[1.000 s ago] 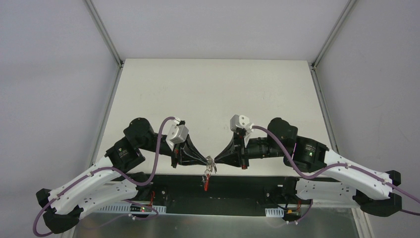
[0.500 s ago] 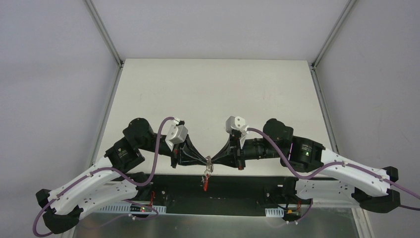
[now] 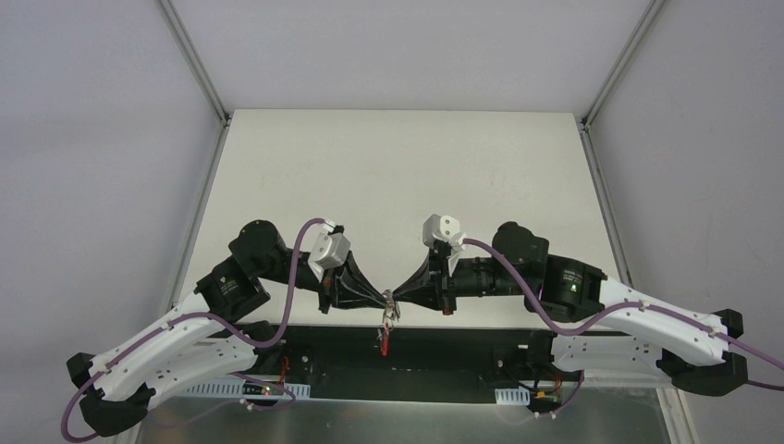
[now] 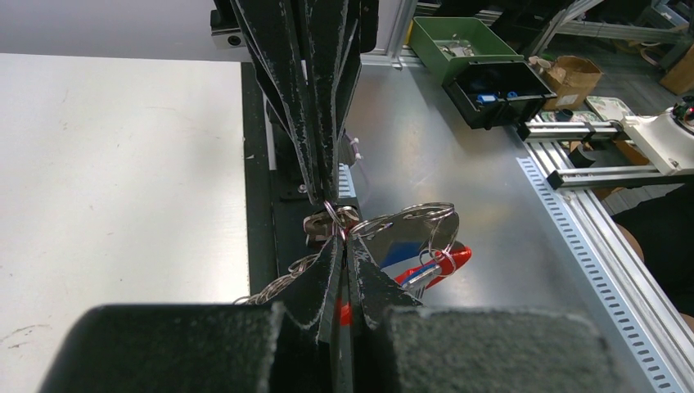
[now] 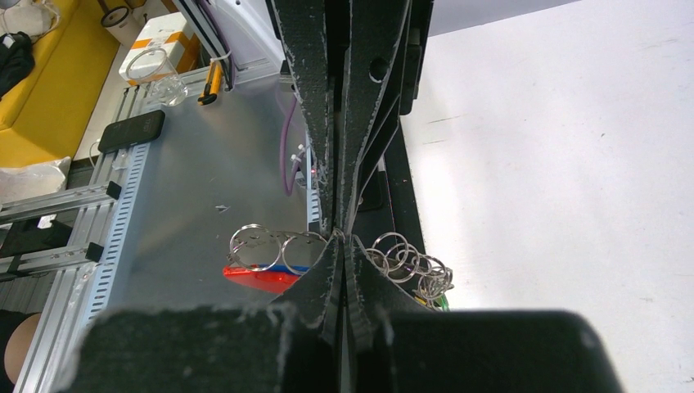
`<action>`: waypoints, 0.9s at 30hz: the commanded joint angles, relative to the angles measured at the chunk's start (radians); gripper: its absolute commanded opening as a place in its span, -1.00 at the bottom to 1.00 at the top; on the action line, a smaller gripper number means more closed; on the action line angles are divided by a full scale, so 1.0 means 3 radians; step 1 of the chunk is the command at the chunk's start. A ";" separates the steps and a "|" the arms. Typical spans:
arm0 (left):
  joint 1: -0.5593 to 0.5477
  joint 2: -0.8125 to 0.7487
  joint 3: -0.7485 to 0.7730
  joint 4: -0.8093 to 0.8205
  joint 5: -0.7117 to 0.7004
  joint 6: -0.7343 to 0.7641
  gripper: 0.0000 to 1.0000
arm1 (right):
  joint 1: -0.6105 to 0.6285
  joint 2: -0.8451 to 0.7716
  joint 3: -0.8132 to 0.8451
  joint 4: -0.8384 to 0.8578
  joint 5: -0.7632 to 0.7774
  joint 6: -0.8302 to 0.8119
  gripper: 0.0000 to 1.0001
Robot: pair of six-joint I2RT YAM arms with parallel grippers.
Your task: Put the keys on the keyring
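Note:
My left gripper and right gripper meet tip to tip above the table's near edge, both shut. In the left wrist view my left gripper pinches the wire where the keyring, pale silvery loops with a red section, joins a chain of small rings. My right gripper pinches a small ring of that bunch. The keyring hangs to its left. The linked rings carry the keys, with only a green head edge showing. The bunch dangles below the tips.
The white table lies beyond the grippers. Below the bunch runs the black base rail, then a metal floor plate. A green bin and a black box stand off the table.
My right gripper has moved a little to the left, closing up against the left gripper's tips. The left arm and the hanging bunch have barely moved.

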State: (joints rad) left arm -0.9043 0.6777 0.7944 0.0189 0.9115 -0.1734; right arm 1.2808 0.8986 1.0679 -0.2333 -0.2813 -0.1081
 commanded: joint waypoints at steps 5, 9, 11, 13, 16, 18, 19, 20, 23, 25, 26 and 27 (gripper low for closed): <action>-0.0030 -0.0091 0.0102 0.0274 0.0122 -0.0060 -1.00 | 0.0020 -0.0133 0.0026 0.0170 0.0117 -0.0035 -1.00; -0.0030 -0.0104 0.0094 0.0315 0.0100 -0.0076 -1.00 | 0.0021 -0.0145 0.0003 0.0149 0.0091 -0.0025 -1.00; -0.0035 -0.0100 0.0094 0.0329 0.0090 -0.0084 -1.00 | 0.0025 -0.0141 0.0003 0.0149 0.0072 -0.0016 -1.00; -0.0033 -0.0092 0.0092 0.0338 0.0083 -0.0091 -1.00 | 0.0035 -0.0127 0.0003 0.0149 0.0069 -0.0016 -1.00; -0.0030 -0.0090 0.0093 0.0355 0.0078 -0.0102 -1.00 | 0.0044 -0.0126 0.0004 0.0149 0.0085 -0.0025 -1.00; -0.0035 -0.0096 0.0092 0.0362 0.0074 -0.0106 -1.00 | 0.0046 -0.0122 -0.0005 0.0149 0.0124 -0.0029 -1.00; -0.0030 -0.0093 0.0089 0.0366 0.0073 -0.0107 -1.00 | 0.0046 -0.0122 -0.0014 0.0153 0.0143 -0.0034 -1.00; -0.0033 -0.0094 0.0086 0.0372 0.0073 -0.0110 -1.00 | 0.0051 -0.0122 -0.0016 0.0154 0.0156 -0.0033 -1.00; -0.0030 -0.0088 0.0086 0.0414 0.0087 -0.0128 -1.00 | 0.0051 -0.0094 -0.0022 0.0156 0.0181 -0.0033 -1.00; -0.0032 -0.0086 0.0081 0.0436 0.0089 -0.0139 -1.00 | 0.0055 -0.0078 -0.0030 0.0154 0.0192 -0.0029 -1.00; -0.0032 -0.0094 0.0073 0.0446 0.0088 -0.0142 -1.00 | 0.0056 -0.0073 -0.0031 0.0154 0.0189 -0.0031 -1.00; -0.0032 -0.0095 0.0073 0.0459 0.0091 -0.0151 -1.00 | 0.0056 -0.0062 -0.0032 0.0154 0.0188 -0.0027 -1.00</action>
State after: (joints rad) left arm -0.9043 0.6624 0.7944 0.0513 0.9112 -0.1986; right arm 1.2930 0.8761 1.0657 -0.2283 -0.2493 -0.1085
